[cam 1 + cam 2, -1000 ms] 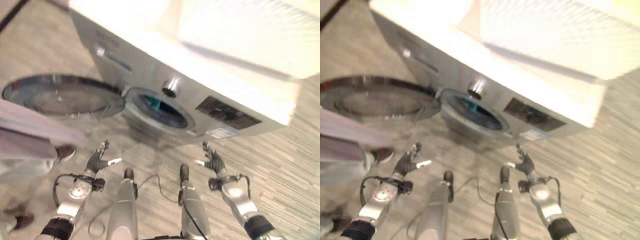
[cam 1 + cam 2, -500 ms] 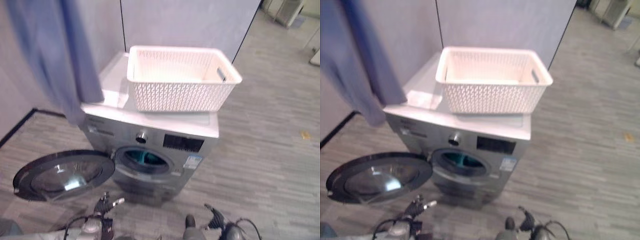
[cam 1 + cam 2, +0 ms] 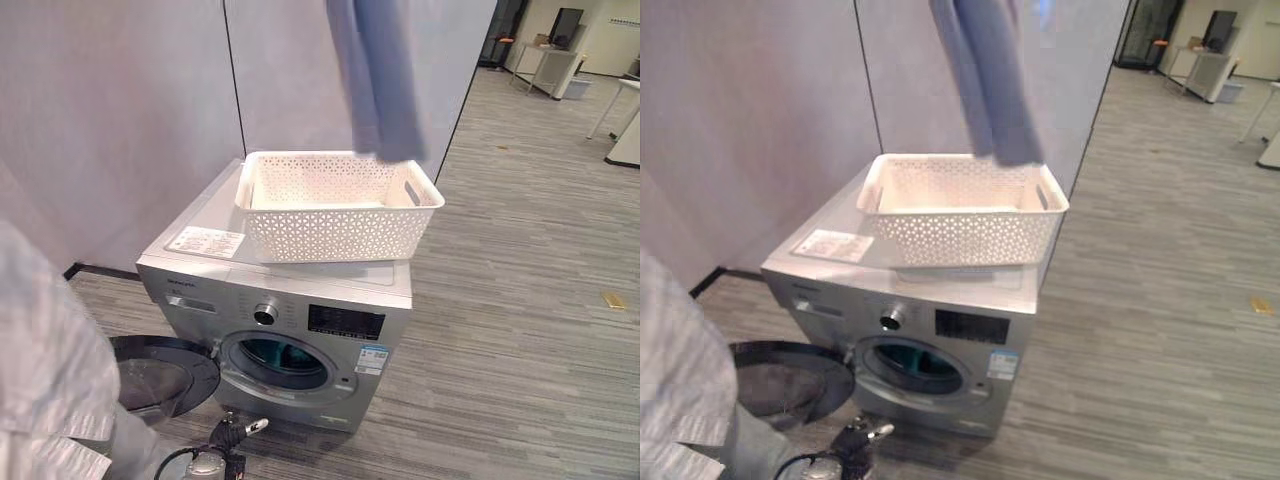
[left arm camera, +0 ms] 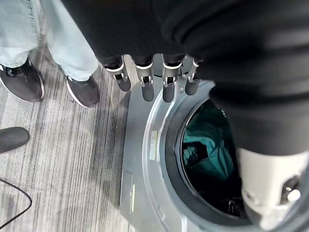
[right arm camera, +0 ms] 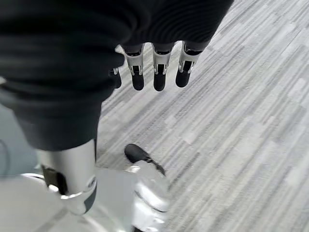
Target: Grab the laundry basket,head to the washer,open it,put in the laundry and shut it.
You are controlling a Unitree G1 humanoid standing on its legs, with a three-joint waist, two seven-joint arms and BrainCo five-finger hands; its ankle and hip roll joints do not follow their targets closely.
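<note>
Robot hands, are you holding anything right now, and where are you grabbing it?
Nothing is held. The left hand hangs with relaxed fingers in front of the open washer; the right hand hangs over the floor. The laundry basket sits untouched on top.

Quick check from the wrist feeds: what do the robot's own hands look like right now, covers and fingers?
Both match. The left hand and right hand each wear a dark ribbed cover over the back and wrist, with a row of silver fingers ending in rounded dark tips. A silver-grey thumb section with dark fittings sits apart.

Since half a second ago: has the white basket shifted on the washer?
No. The white basket sits at the same spot on the washer lid, toward its right side; the camera tilted up, so the whole picture shifted.
</note>
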